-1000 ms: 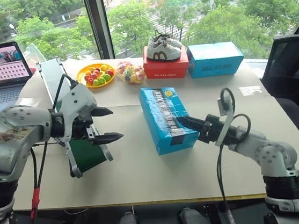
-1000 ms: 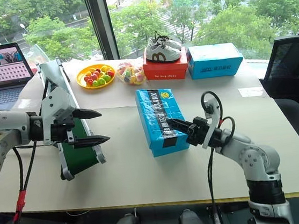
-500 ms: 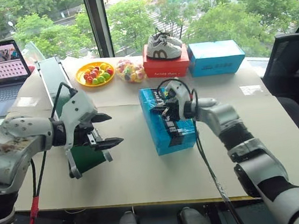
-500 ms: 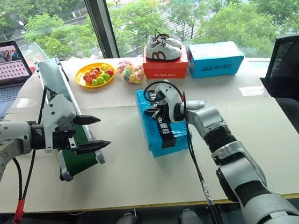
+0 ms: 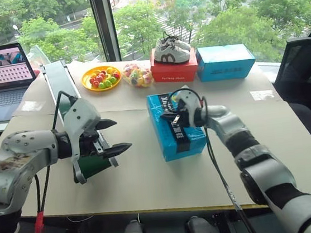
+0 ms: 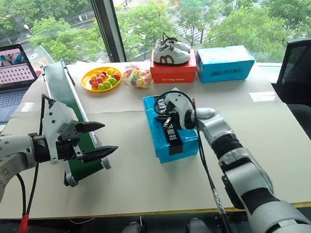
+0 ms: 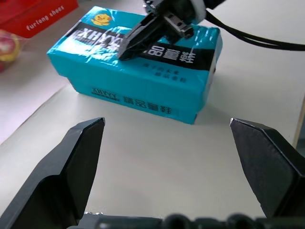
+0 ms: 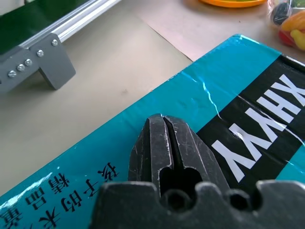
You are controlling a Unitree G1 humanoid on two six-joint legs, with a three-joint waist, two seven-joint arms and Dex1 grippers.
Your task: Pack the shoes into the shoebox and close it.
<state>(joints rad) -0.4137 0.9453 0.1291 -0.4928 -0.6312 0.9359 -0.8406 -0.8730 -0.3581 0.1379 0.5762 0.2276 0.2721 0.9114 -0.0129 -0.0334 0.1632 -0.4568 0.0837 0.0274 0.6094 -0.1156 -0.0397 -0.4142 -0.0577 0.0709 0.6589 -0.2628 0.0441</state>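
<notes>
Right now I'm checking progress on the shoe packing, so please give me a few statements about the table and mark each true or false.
1. The blue shoebox has its lid down. True.
2. The right gripper rests its tips on the shoebox lid. True; its fingers lie pressed together.
3. The left gripper holds a red shoe. False; it is open and empty, hanging beside the small conveyor belt.
4. The white sneakers sit on the pale blue box. False; they sit on the red box.
5. A yellow plate of colourful pieces lies near the window. True.
</notes>
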